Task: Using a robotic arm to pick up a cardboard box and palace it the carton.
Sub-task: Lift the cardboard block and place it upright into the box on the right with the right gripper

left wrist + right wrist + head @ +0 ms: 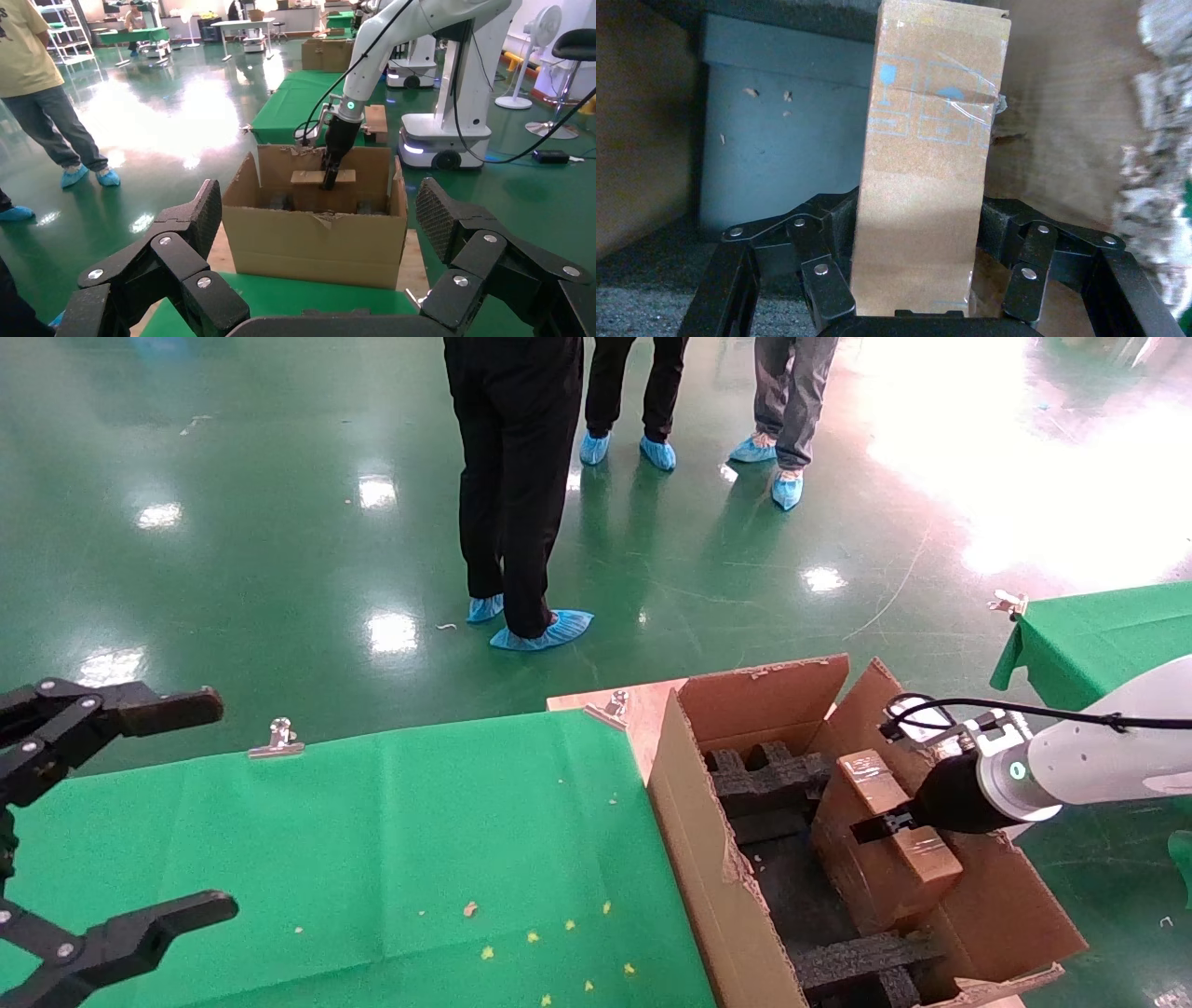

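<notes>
The right claw (916, 267), clamped on the box (889, 845), holds it inside the carton (694, 822): placing step. Next, lower onto the foam (861, 957) and release. Left claw (93, 822) idles open over the tabletop (391, 840).

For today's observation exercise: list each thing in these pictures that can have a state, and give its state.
right gripper: shut on the cardboard box, inside the carton.
cardboard box: closed, taped, held within the carton.
carton: open, flaps up, black foam blocks inside.
left gripper: open, empty, over the green table.
</notes>
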